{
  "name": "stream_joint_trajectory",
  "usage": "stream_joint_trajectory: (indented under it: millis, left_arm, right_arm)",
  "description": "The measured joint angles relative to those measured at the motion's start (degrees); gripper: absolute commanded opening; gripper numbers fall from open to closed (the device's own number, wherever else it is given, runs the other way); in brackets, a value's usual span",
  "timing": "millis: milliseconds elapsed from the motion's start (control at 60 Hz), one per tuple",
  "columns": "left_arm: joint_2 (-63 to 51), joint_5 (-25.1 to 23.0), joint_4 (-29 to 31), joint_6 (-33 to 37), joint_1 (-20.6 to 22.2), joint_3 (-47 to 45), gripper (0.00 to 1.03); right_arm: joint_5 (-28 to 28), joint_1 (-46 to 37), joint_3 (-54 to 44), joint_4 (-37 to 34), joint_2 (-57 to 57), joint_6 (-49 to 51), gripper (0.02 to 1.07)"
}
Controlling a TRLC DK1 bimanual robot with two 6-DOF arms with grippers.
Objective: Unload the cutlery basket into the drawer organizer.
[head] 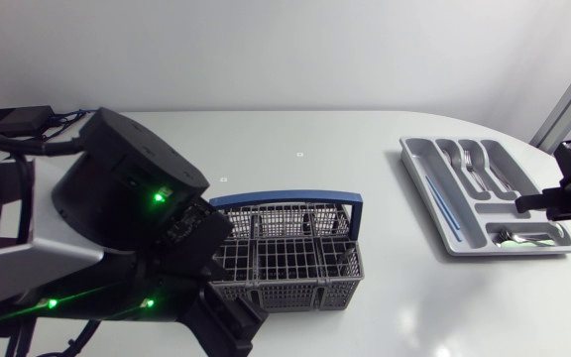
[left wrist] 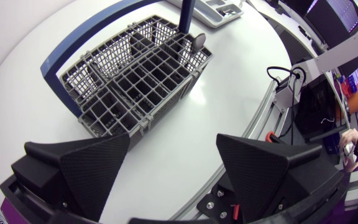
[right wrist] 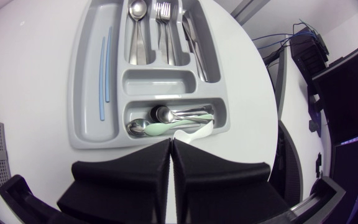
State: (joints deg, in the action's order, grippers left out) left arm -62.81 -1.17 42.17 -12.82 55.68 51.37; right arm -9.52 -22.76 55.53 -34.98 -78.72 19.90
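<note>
1. Head view: The cutlery basket (head: 285, 256) sits mid-tabletop (head: 295, 139). My left arm (head: 117, 218) covers its near-left corner, so I cannot judge that corner from here. The drawer organizer (head: 419, 159) lies well apart, toward my right. The right hand (head: 533, 204) hovers over its outer end.

2. Left wrist view: The left hand (left wrist: 173, 142) is spread wide and grips nothing, with the basket just ahead of it. A rounded-ended piece (left wrist: 199, 41) stands in a far corner cell, right beside the upright of the blue handle (left wrist: 92, 32). I cannot make out what the other cells hold.
   - Risk: that upright crowds the approach, and a finger could catch the wire wall.
   - Risk: the basket looks light, so a snagged pull could drag or tip it.

3. Right wrist view: The right hand (right wrist: 169, 155) has its fingers pressed together with nothing between them, above the organizer's near rim.
   - Spoons (right wrist: 137, 25), forks (right wrist: 163, 22) and knives (right wrist: 191, 37) fill the long slots.
   - Blue rods (right wrist: 106, 65) lie in the side channel.
   - Small spoons (right wrist: 166, 121) are piled in the crosswise slot nearest the hand.
   - Risk: the organizer sits near the tabletop's edge, so pressing down on that pile could shove the tray outward.

4. Writing: I can read no brand, label or lettering in any view.
</note>
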Motion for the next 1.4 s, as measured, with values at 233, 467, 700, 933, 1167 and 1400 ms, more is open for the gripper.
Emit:
stream_joint_trajectory:
  millis: [233, 467, 700, 933, 1167, 1400]
  left_arm:
    - [0.0, 0.0, 0.0, 0.0, 0.0, 0.0, 0.98]
    - [0.0, 0.0, 0.0, 0.0, 0.0, 0.0, 0.98]
    - [0.0, 0.0, 0.0, 0.0, 0.0, 0.0, 0.98]
    - [0.0, 0.0, 0.0, 0.0, 0.0, -0.1, 0.98]
    - [0.0, 0.0, 0.0, 0.0, 0.0, -0.9, 0.98]
    - [0.0, 0.0, 0.0, 0.0, 0.0, -0.9, 0.98]
  right_arm:
    - [-1.2, -2.0, -0.7, 6.8, -9.2, 3.3, 0.08]
    - [-1.3, -2.1, -2.5, 10.4, -10.1, 5.7, 0.31]
    - [-1.3, -2.1, -2.8, 10.6, -10.1, 5.9, 0.74]
    - [-1.2, -2.0, -2.8, 8.8, -7.5, 5.9, 0.98]
    - [-0.6, -2.0, -2.8, 8.1, -5.5, 5.9, 1.02]
    - [6.9, 2.0, -2.3, -6.8, 0.8, -1.5, 1.02]
